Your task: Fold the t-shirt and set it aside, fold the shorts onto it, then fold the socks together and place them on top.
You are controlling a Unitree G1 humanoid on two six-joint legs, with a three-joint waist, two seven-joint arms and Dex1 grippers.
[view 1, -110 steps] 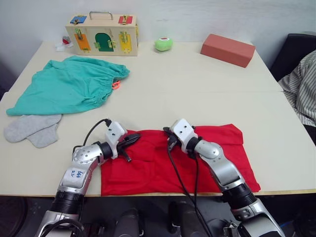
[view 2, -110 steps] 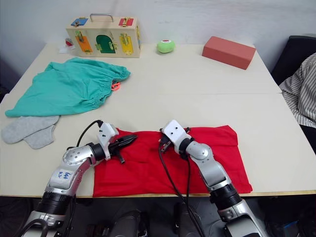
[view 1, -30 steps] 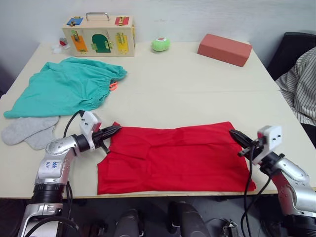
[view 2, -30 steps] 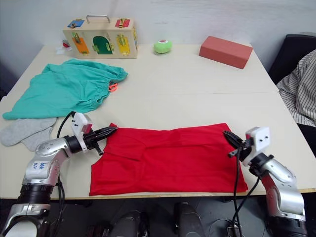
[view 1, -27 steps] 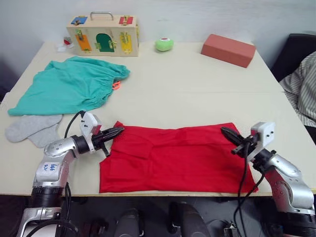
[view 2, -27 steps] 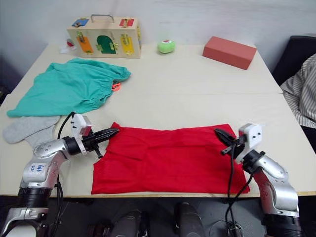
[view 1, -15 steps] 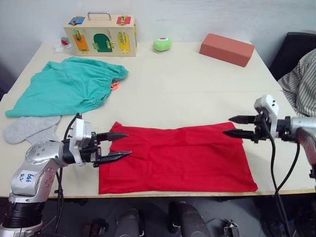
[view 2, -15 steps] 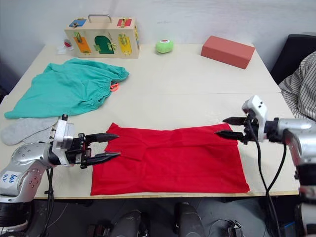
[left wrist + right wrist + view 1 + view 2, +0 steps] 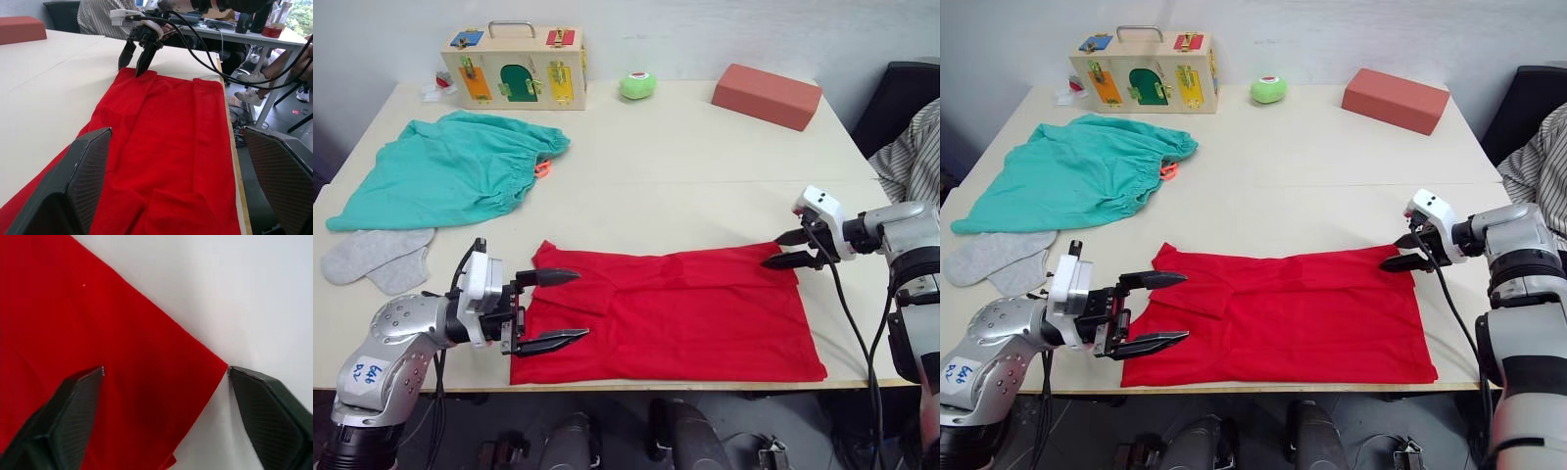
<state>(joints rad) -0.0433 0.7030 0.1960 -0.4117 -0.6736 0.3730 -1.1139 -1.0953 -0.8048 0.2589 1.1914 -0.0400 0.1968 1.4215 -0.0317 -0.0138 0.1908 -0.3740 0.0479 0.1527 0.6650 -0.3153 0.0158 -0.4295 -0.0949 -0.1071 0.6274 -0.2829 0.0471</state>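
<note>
The t-shirt is plain bright red. The shorts are teal-green with an orange-coral drawstring, and the socks are light grey. Both grippers have black fingers (the left gripper, the right gripper). The block is salmon-red, the table cream.

Head stereo pair down over table; wrist cams close on t-shirt.
</note>
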